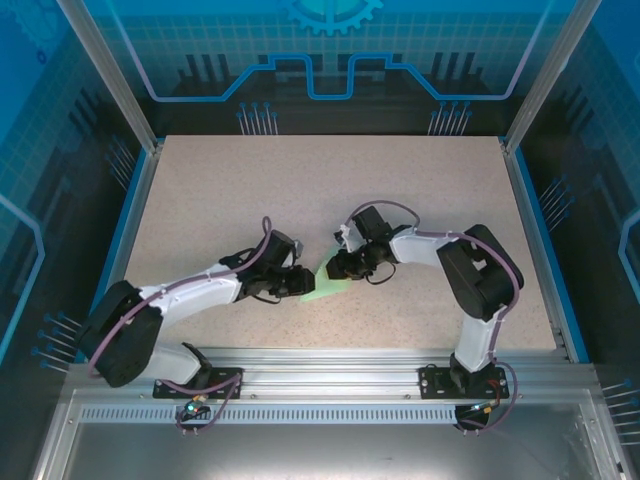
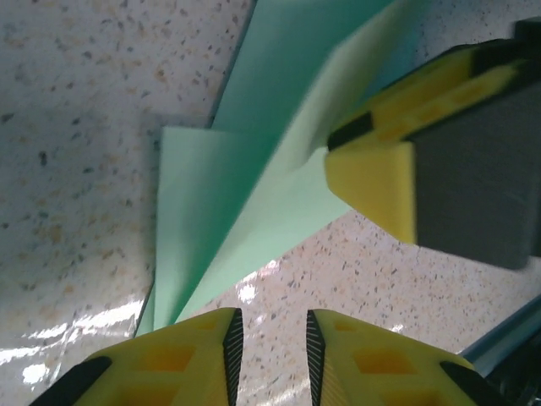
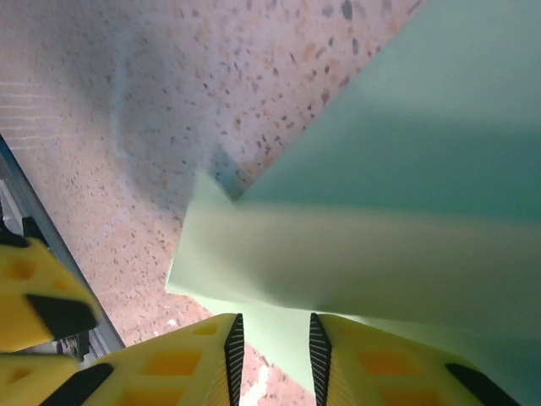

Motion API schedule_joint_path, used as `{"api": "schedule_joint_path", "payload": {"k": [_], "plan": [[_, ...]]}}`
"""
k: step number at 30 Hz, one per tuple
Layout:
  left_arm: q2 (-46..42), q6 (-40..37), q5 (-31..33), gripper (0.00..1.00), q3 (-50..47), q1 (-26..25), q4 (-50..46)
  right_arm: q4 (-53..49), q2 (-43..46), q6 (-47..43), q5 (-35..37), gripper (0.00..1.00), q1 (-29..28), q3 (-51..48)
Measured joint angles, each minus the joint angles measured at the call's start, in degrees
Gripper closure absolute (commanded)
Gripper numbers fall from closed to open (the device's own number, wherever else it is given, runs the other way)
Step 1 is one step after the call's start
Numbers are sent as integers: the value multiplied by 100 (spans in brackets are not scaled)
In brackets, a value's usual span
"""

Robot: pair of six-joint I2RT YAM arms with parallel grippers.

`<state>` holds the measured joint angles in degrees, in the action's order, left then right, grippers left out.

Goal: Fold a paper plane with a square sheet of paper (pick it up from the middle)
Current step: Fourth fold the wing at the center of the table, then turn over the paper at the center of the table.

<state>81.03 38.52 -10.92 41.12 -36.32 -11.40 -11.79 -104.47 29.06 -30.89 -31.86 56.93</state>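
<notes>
Top external: one pale mint paper plane (image 1: 325, 286), thin, creased and pointed, lies mid-counter (image 1: 300, 180) on speckled stone. Two yellow, ribbed-pad grippers meet over it. The left gripper (image 2: 269, 338) is slightly spread and holds nothing. The right gripper (image 3: 270, 338) is slightly spread over the paper.

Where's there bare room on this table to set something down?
The table's far half, up to the back wall, is bare; so is the near strip by the rail. Crowded: mid-table, where the left gripper and right gripper meet at the paper.

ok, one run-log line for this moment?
paper: partly folded, on table | left tool: slightly parted, empty | right tool: slightly parted, over paper
</notes>
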Motion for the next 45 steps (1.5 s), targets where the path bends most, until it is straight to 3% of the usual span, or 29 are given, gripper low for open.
{"api": "schedule_joint_path", "payload": {"k": [11, 20, 45], "plan": [[866, -586, 214, 74, 761, 28, -348, -92, 1521, 831, 782, 56, 221, -938], [1257, -820, 240, 75, 866, 81, -466, 48, 1521, 1545, 931, 50, -48, -1373], [1644, -680, -101, 81, 848, 120, -179, 1189, 1139, 3040, 885, 54, -184, -1773]]}}
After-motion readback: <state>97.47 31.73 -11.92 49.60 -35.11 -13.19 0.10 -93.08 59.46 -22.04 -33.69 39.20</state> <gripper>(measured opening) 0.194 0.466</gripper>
